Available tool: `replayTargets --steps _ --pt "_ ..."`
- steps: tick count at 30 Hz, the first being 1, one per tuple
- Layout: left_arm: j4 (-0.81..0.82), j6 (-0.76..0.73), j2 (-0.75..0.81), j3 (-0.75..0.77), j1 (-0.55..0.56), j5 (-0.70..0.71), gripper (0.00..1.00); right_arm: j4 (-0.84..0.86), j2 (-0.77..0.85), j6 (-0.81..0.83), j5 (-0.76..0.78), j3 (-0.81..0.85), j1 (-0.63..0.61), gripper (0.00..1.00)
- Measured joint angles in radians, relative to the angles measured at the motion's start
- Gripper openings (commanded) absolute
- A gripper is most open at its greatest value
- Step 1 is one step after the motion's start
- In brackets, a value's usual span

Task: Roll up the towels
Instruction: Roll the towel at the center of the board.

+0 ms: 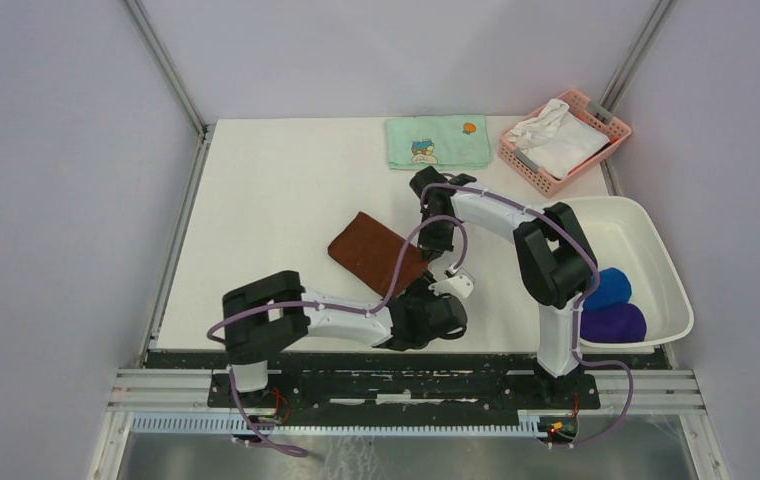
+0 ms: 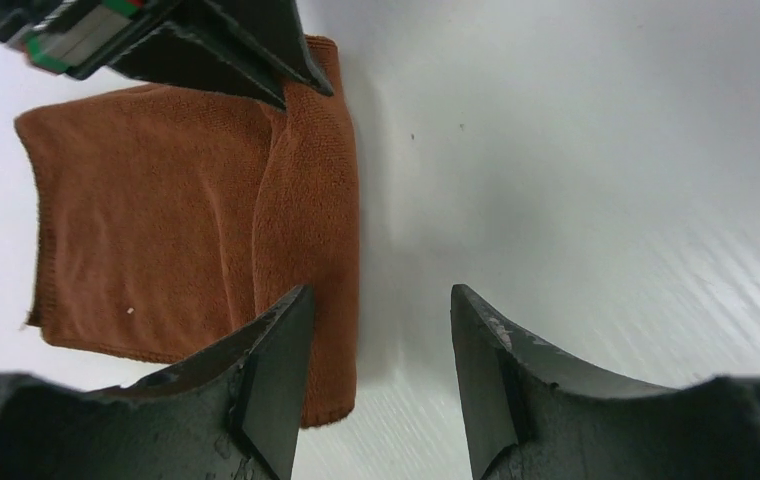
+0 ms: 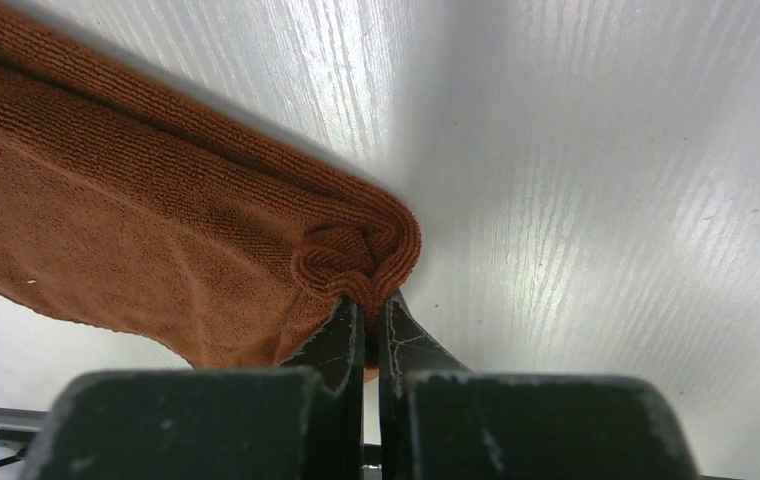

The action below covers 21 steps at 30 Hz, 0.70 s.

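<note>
left arm stretched low toward the right, left gripper held with jaws parted, right arm folded forward then inward, right gripper pinched tight on a bunched edge of the rust-brown towel

Near-right crowded, far-left open.
From rust-brown towel: 9 to 12 o'clock is bare table, wide passage. 4 o'clock blocked by left gripper, jaws apart just beside the towel edge, and right gripper, pinched on the towel's rolled corner. Left arm spans 5 to 8. White tub at 3, pink basket at 2, green print towel at 1.
</note>
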<state>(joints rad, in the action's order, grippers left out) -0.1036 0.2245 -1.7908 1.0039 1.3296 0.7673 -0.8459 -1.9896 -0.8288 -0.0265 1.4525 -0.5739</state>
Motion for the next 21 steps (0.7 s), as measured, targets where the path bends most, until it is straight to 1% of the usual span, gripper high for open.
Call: replayTargets --steps 3,8,14,21 --pt "0.0 -0.048 -0.074 0.027 0.003 0.058 0.6 -0.004 -0.002 0.003 -0.003 0.003 0.0 0.01" --pt "-0.012 -0.085 -0.134 0.05 0.002 0.124 0.6 -0.005 -0.004 0.006 -0.011 0.004 0.003 0.01" --pt "-0.045 -0.088 -0.171 0.092 -0.002 0.175 0.6 -0.006 -0.007 0.008 -0.025 0.006 0.006 0.01" --pt "-0.075 -0.088 -0.18 0.099 -0.021 0.199 0.61 -0.005 -0.008 0.013 -0.031 0.006 0.006 0.01"
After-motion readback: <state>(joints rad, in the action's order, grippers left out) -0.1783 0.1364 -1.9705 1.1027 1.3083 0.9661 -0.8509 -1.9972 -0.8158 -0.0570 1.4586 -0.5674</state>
